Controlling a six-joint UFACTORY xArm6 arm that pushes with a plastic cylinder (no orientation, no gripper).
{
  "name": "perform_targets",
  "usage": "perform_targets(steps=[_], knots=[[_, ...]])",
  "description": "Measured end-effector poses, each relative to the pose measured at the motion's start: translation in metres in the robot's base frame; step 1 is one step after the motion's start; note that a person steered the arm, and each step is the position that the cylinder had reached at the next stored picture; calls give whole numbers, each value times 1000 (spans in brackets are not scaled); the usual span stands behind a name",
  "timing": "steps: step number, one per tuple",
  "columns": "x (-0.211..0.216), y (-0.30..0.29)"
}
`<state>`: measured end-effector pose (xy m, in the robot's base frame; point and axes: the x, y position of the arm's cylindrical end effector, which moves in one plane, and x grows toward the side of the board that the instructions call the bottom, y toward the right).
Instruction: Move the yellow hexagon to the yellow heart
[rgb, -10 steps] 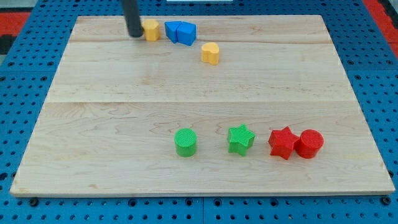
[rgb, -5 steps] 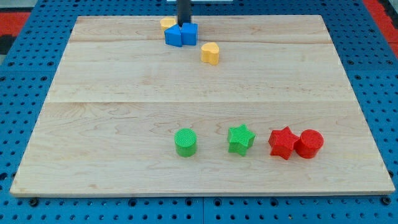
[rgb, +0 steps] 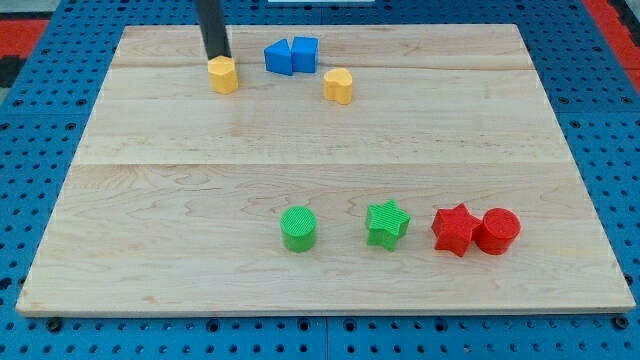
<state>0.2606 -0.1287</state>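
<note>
The yellow hexagon (rgb: 223, 75) lies near the view's top left of the wooden board (rgb: 200, 200). My tip (rgb: 218, 57) stands just above it in the view, touching or nearly touching its far edge. The yellow heart (rgb: 339, 85) lies to the right of the hexagon, well apart from it. Two blue blocks (rgb: 291, 55) sit side by side between them, slightly higher in the view.
A green cylinder (rgb: 298, 228), a green star (rgb: 387, 223), a red star (rgb: 454, 229) and a red cylinder (rgb: 497, 230) stand in a row near the view's bottom. The board's top edge is close behind my tip.
The yellow hexagon has moved left and down, away from the blue blocks. My tip swung from the blue blocks back to the left, behind the hexagon. The blue blocks shifted slightly.
</note>
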Motion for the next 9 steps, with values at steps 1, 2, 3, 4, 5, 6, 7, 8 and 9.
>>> perform_targets(steps=[1,2,3,4,5,6,7,8,9], knots=[[3,-31],[17,-52],[39,68],[42,192],[38,167],[35,150],[42,98],[82,100],[92,143]])
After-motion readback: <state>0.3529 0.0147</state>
